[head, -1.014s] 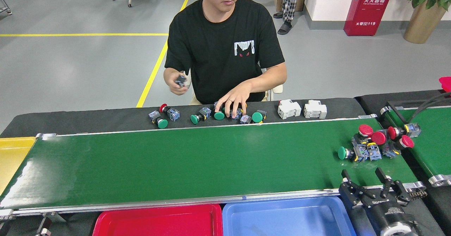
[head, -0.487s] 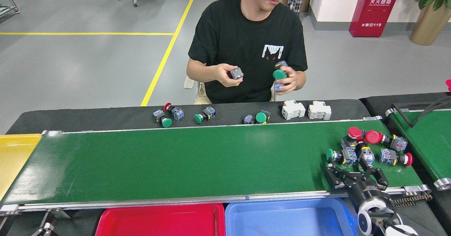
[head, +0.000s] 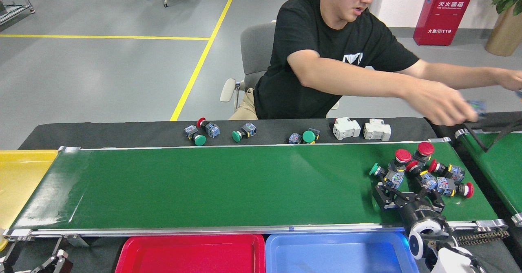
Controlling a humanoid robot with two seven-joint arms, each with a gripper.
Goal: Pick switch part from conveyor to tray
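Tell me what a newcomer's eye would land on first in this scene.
First, the cluster of red and green push-button switches piled at the right end of the green conveyor, with the robot's right claw open just in front of them. Next, the person in a black T-shirt across the belt, stretching an arm far to the right. Then the red tray and blue tray at the near edge.

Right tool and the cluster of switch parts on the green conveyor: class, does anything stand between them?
Nothing visible does. The right tool is open over the conveyor, its fingers right at the near edge of the switch parts. The person's hand is beyond, off the belt.
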